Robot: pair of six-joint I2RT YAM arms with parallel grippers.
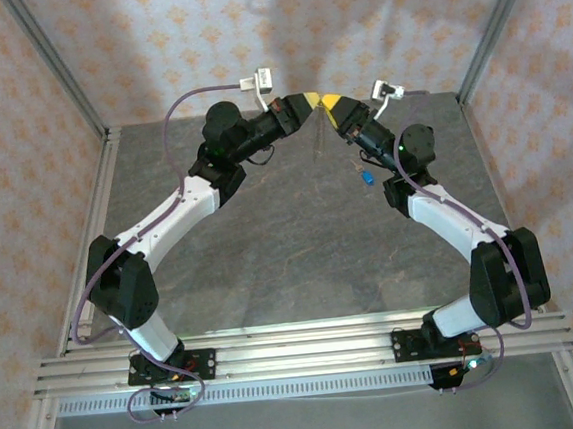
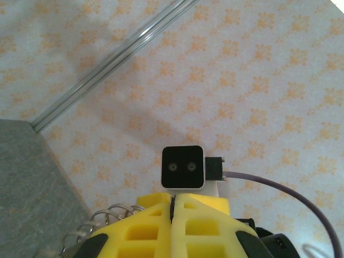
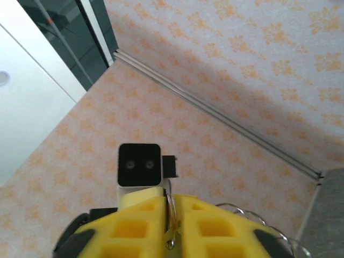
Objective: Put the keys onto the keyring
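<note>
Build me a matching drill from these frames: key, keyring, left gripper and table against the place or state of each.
Things:
1. key
2. keyring
3. left gripper
4. table

Places or states:
A. pinched between the fingers of the left gripper
B. lying loose on the table beside the right arm
C. grey, stone-look surface
D. shut, up off the table, facing the right gripper

Pairs: 1-B, 2-A, 3-D, 4-C

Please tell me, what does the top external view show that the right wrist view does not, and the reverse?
Top external: the blue key lies on the grey table, apart from the left tool and the right tool, which meet tip to tip. Right wrist: the thin keyring is between slightly open yellow fingers. Both: the left arm's wrist camera and the patterned wall.
</note>
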